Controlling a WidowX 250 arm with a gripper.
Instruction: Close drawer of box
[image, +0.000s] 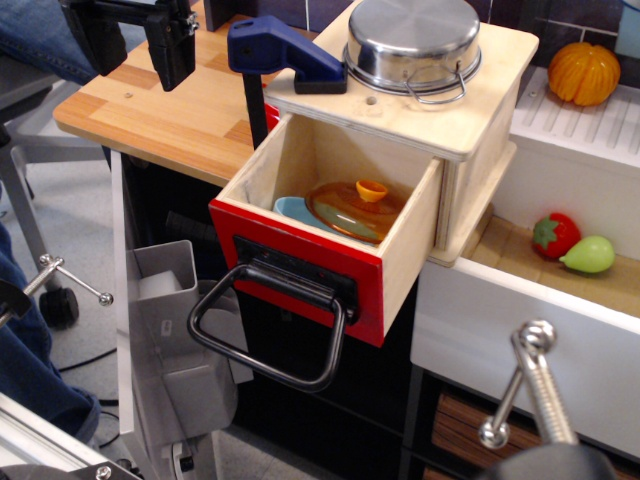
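- Nearest the camera, a black metal loop handle (268, 325) is seen hanging from the glossy red front panel of the pale plywood drawer (330, 235), tilted down and toward the lower left.
- The drawer is pulled well out of the light unpainted plywood box (470, 120); its long axis runs from lower left, at the red front, to upper right, into the box. A closing push is judged to need to travel along that line, up and to the right.
- Inside the drawer an amber glass lid with an orange knob (355, 208) is seen lying over a pale blue dish (295, 210).
- On the box top a shiny steel pot (412, 40) is set, beside a blue clamp (285, 50).
- Farthest back, above the wooden tabletop (160, 110), the black pincer (135, 45) hangs with its two fingers apart and nothing between them. The red front lies down and to the right of it, well apart.
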